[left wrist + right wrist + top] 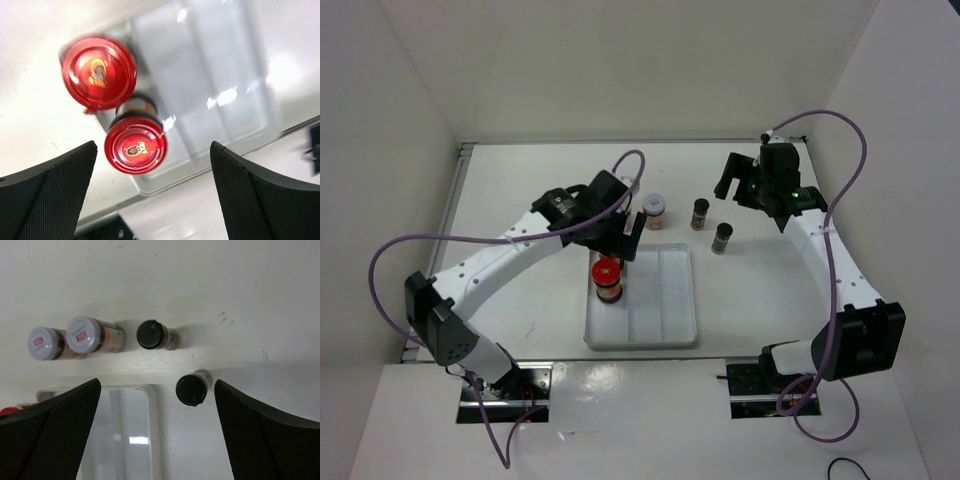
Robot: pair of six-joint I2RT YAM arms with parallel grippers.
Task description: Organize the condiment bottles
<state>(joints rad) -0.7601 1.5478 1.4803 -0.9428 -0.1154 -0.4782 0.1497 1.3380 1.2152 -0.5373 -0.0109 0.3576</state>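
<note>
Red-lidded jars [135, 145] upright — lids up.

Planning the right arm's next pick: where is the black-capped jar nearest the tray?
Top view: the black-capped jar stands on the table just off the white tray's far right corner, with the other black-capped jar just behind it to the left.

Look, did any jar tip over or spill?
Nothing stands out. Both red-lidded jars stand in the left slot of the tray; the white-lidded jars and black-capped jars stand upright on the table, nothing spilled.
</note>
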